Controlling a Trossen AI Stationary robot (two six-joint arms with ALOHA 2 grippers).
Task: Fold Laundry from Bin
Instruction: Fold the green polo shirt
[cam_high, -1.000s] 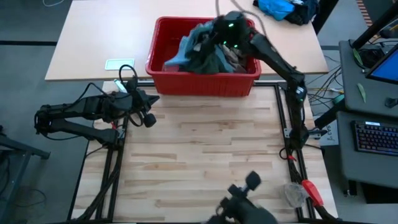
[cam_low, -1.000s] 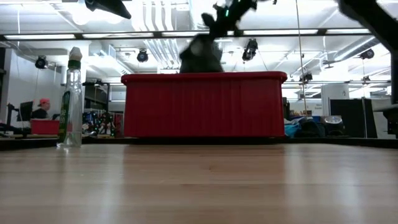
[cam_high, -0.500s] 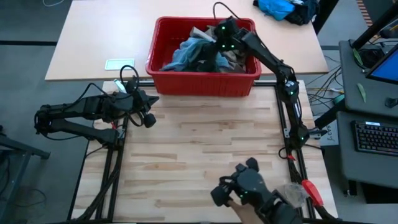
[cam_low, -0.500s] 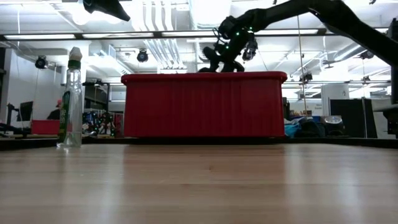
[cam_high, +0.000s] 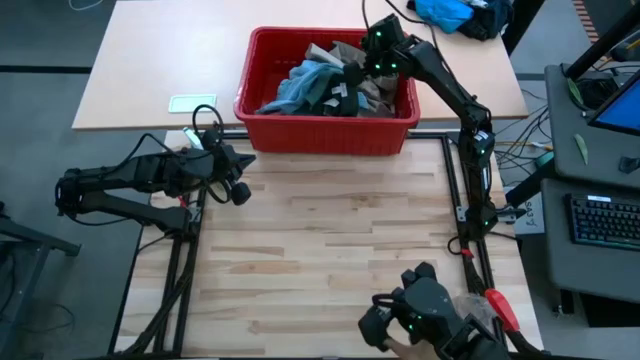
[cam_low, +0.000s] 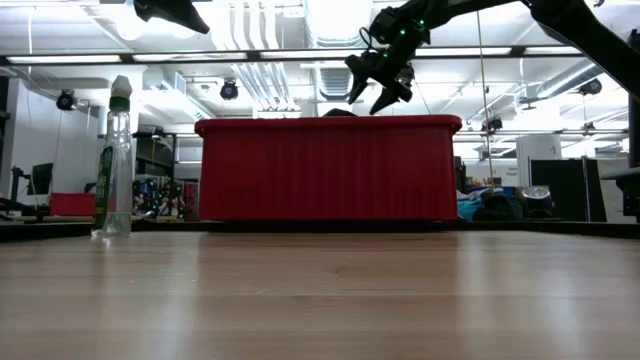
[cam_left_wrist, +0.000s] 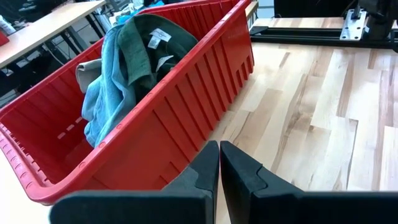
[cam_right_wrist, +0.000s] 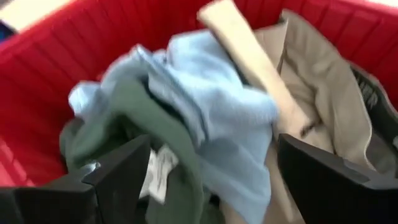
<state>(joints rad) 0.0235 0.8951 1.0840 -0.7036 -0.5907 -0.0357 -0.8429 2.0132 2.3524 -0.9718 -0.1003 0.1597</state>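
The red bin (cam_high: 262, 108) stands at the table's far edge and holds the laundry. In it lie a light blue piece (cam_high: 298, 84), a dark green piece (cam_high: 330, 100) and a khaki piece (cam_high: 378, 90), heaped together. My right gripper (cam_low: 378, 88) hangs open just above the bin's far right part, clear of the rim. In its own view its fingers stand either side of the heap (cam_right_wrist: 205, 93) without touching it. My left gripper (cam_high: 241, 176) waits shut near the bin's front left corner (cam_left_wrist: 37, 186).
A spray bottle (cam_low: 117, 150) stands at the table's left. A white card (cam_high: 192, 102) lies left of the bin. A bright blue cloth heap (cam_high: 452, 14) sits at the far right. A dark device (cam_high: 420, 315) shows at the near edge.
My right gripper held the dark green garment lifted above the bin, came down with it into the bin, opened and let go. It has then risen a little. The garment lies back on the heap.
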